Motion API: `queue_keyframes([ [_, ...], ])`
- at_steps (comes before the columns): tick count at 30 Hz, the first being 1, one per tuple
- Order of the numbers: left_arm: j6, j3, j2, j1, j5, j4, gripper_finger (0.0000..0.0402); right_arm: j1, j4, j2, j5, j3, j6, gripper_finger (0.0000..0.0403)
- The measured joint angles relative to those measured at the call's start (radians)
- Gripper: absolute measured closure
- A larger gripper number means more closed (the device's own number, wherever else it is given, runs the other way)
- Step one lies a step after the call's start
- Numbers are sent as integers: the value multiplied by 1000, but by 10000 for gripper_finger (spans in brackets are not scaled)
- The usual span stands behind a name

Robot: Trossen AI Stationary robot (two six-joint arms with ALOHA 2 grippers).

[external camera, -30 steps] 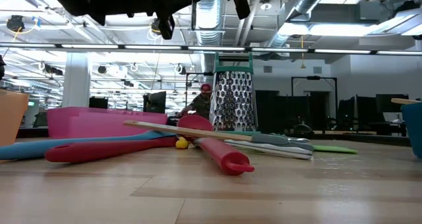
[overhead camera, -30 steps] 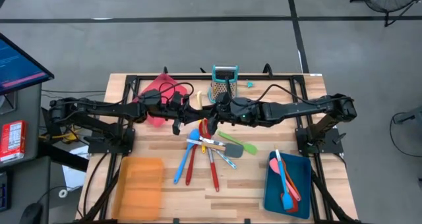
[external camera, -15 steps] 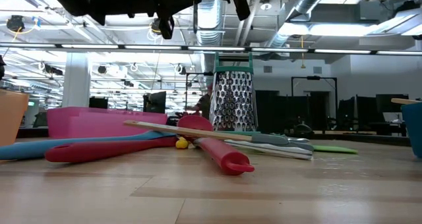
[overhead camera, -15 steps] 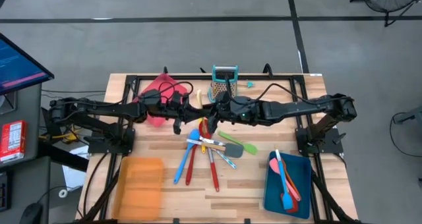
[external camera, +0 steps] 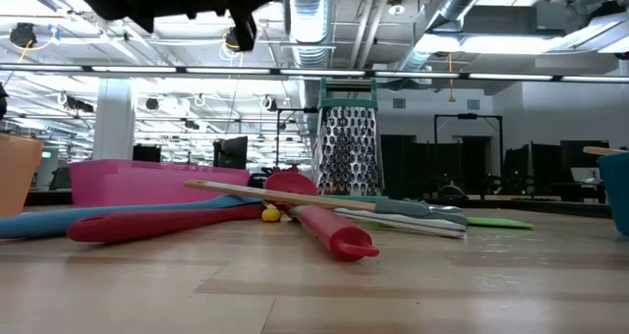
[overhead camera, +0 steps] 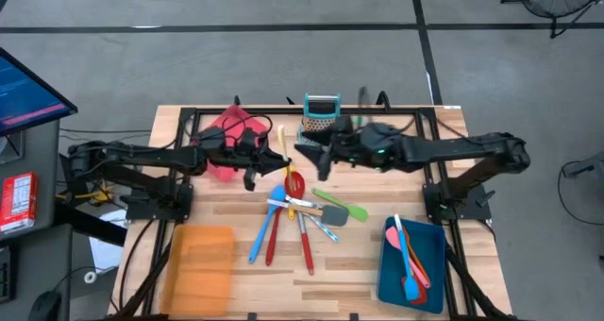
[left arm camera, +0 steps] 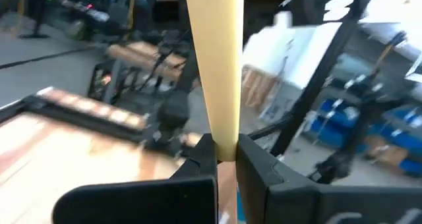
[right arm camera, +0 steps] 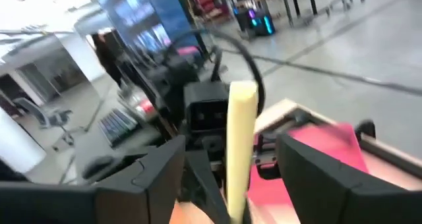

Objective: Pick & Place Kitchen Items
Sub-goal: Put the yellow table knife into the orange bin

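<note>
Left gripper (left arm camera: 226,159) clamps the yellow spoon (left arm camera: 215,66) near the table's far edge; right gripper (right arm camera: 227,178) is part open, backed off to the right of it. Handover step; next, carry it to a tray.

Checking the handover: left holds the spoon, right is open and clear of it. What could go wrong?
1. The right gripper has its open fingers clear of the cream spoon handle; drifting back could knock it.
2. The left gripper pinches it with fingertips only; the spoon might pivot or slip onto the utensil pile below.
</note>
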Motion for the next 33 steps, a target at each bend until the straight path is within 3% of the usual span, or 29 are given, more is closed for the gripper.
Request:
queue_keyframes([
  [11,-216,3,-325,-67,238,24,395,127,-2,-191,-1,0,-171,190],
  [18,-362,3,-542,-131,243,24,395,179,-4,-240,0,0,-233,201],
  [25,-524,3,-623,-157,232,4,394,180,-16,-240,0,0,-235,210],
  [29,-672,3,-624,-179,258,-140,394,180,-44,-240,0,0,-234,214],
  [33,-722,3,-621,-232,323,-424,395,180,-45,-240,0,0,-232,216],
])
